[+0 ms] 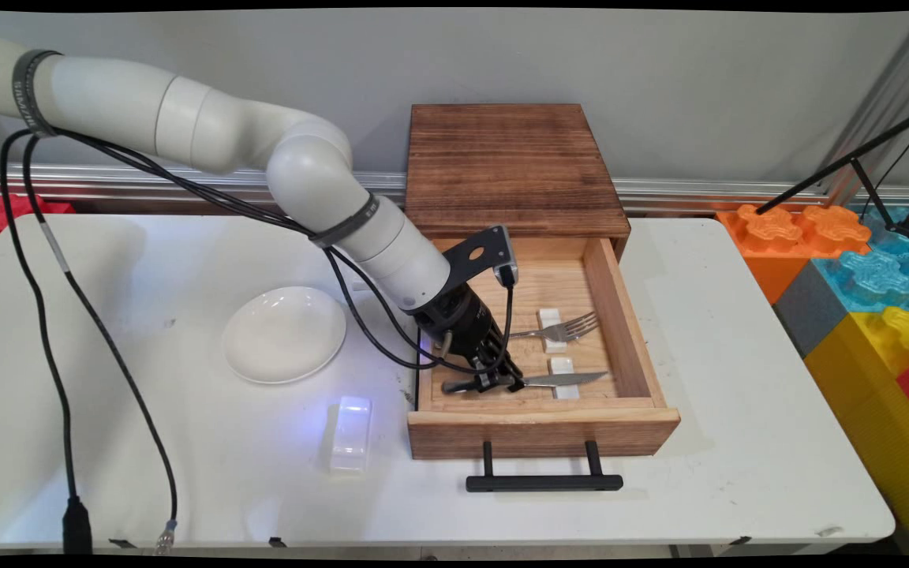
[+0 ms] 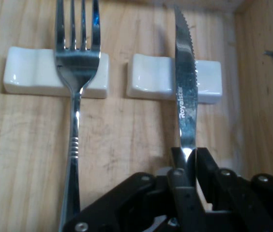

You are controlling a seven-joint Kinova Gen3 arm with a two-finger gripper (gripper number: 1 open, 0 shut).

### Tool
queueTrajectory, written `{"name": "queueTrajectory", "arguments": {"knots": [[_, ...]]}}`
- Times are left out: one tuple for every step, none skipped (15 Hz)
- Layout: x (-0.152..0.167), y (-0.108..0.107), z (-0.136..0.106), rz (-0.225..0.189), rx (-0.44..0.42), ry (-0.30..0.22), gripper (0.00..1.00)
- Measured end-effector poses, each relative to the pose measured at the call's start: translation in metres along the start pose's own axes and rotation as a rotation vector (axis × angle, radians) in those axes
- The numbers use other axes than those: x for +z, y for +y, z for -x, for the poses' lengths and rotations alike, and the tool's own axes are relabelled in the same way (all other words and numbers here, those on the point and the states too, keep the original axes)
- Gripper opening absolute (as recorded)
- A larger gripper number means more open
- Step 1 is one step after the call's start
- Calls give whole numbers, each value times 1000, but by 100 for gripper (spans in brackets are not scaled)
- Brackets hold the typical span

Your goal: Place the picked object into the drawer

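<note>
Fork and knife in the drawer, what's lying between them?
In the hand view only the inner ends of their rests and bare drawer floor separate the fork from the knife. Each rests on its own white rest.

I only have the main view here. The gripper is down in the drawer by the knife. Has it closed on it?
Observer: Yes. In the hand view the gripper is shut on the knife, at the handle end of the blade.
Operator: Where does the blade lie?
Observer: Across a white rest, serrated edge turned toward the drawer wall.
Operator: And the fork?
Observer: The fork lies parallel on its own rest, untouched.
</note>
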Motion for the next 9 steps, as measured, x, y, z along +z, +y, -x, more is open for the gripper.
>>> {"name": "queueTrajectory", "arguments": {"knots": [[1,0,0,3,3,-2,100],[1,-1,1,5,6,-3,100],[1,-1,1,7,9,-5,100],[1,-1,1,8,10,-6,100],[0,-2,1,8,11,-7,100],[-1,-3,1,7,10,-7,100],[-3,-4,0,3,11,-5,100],[-5,-5,-2,-2,12,-2,100],[-8,-6,-4,-7,12,2,100]]}}
